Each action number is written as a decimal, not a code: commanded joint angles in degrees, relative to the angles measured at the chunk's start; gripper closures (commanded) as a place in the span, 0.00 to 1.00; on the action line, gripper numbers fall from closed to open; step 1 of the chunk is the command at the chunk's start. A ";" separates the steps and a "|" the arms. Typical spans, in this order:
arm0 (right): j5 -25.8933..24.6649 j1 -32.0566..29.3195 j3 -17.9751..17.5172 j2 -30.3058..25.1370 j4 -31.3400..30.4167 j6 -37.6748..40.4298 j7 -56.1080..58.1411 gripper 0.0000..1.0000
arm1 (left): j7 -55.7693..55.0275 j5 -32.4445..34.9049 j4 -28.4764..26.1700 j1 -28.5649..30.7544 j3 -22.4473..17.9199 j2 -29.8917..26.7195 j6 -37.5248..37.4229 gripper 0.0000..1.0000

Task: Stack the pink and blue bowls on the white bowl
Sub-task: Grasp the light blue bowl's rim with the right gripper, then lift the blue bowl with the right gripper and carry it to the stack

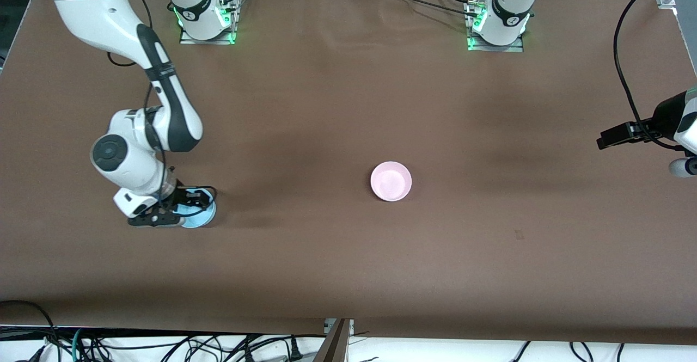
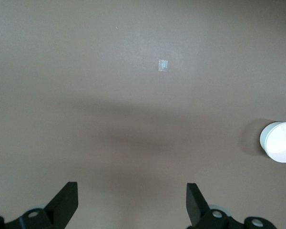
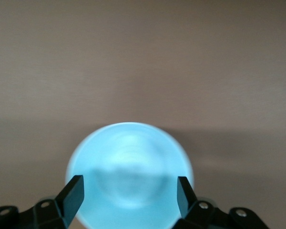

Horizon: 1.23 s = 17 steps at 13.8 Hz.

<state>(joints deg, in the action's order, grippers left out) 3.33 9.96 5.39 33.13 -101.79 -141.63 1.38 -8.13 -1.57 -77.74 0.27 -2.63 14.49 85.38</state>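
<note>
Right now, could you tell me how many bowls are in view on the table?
2. The blue bowl sits at the right arm's end, under the open right gripper. The pink bowl sits near the table's middle. No white bowl shows separately; it may be hidden.

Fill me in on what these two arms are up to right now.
The right gripper is over the blue bowl, which sits on the brown table toward the right arm's end; its fingers stand open above the bowl, not clamped on it. The pink bowl sits alone near the table's middle. The left gripper waits, open, above the table's edge at the left arm's end. Nothing is stacked yet, and no separate white bowl is clearly visible.
</note>
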 commanded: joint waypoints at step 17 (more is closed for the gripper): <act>0.27 -3.19 -0.73 3.08 -2.00 -4.89 5.39 1.00 | 1.18 1.22 0.83 -0.01 0.25 0.63 -0.83 0.00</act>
<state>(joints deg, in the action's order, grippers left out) 3.33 7.00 5.05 37.59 -102.78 -146.90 5.91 -7.85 -1.57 -77.74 0.27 -2.63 14.81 85.33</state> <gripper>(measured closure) 0.767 0.000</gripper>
